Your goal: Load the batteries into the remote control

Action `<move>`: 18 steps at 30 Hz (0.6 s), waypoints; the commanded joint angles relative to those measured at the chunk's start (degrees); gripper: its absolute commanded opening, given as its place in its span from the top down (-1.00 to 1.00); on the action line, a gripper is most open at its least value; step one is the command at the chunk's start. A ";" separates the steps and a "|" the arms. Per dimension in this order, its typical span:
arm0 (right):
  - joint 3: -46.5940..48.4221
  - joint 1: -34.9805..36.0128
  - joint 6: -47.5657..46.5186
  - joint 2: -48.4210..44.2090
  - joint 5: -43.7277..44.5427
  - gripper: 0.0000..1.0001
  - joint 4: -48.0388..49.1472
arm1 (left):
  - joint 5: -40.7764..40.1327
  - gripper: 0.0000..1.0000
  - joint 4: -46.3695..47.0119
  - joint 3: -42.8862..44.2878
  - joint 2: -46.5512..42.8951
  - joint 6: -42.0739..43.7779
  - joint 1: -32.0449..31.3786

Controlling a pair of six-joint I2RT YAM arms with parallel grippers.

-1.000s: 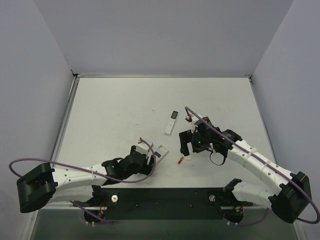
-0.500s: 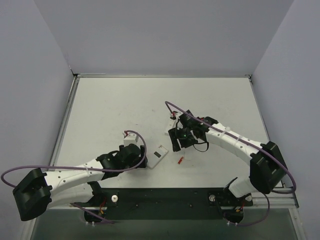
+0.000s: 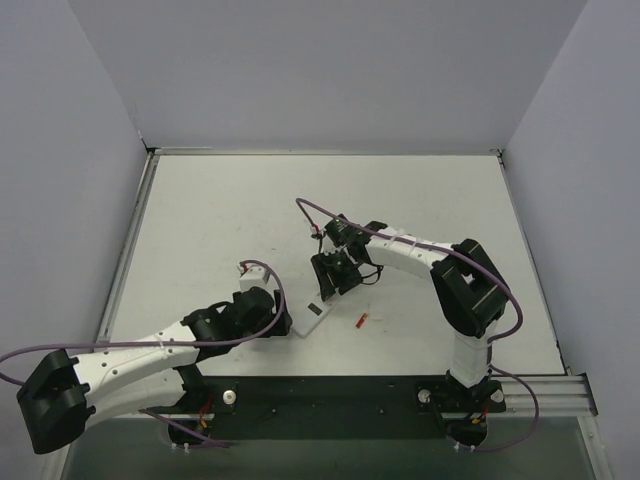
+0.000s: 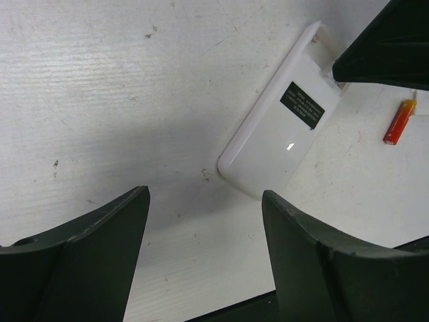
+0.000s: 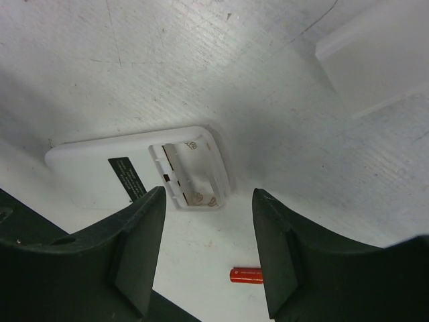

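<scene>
Your left gripper [image 4: 204, 201] low, jaws apart, just short of the remote control [image 4: 278, 137] lying label-up, your right gripper [image 5: 209, 201] hanging wide over its open bay [image 5: 191, 178], red battery [image 5: 247, 275] loose beside it.

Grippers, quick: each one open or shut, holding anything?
Left gripper: open, holding nothing.
Right gripper: open, holding nothing.

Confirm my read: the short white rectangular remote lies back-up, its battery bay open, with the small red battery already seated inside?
No. The short white rectangular remote does lie back-up, bay open, but the bay is empty; the small red cylindrical battery lies on the table beside it, as the right wrist view shows.
</scene>
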 commanded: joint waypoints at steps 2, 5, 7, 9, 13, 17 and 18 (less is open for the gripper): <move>0.08 0.84 2.26 -0.22 -1.57 0.02 -0.04 | 0.31 -0.55 -0.27 1.14 -2.16 -0.23 0.51; -1.77 1.89 3.31 -0.83 -1.66 0.07 0.76 | -0.04 -0.55 -0.18 0.87 -3.30 -0.32 0.51; -3.00 3.04 4.27 -1.53 -1.75 0.10 0.93 | -0.48 -0.55 -0.27 0.87 -3.92 -0.58 0.60; -3.97 4.09 5.07 -2.06 -1.75 0.13 1.55 | -0.83 -0.55 -0.62 0.87 -4.71 -0.67 0.60; -6.77 5.67 7.35 -4.34 -2.01 0.22 2.16 | -1.62 -0.55 -1.50 0.34 -6.29 -1.81 0.60; -8.71 7.96 9.90 -6.81 -2.97 0.23 3.74 | -2.50 -0.55 -2.38 -0.36 -7.78 -2.95 0.60; -8.98 8.48 10.69 -7.07 -3.50 0.23 3.92 | -2.68 -0.55 -2.55 -0.45 -8.40 -3.13 0.51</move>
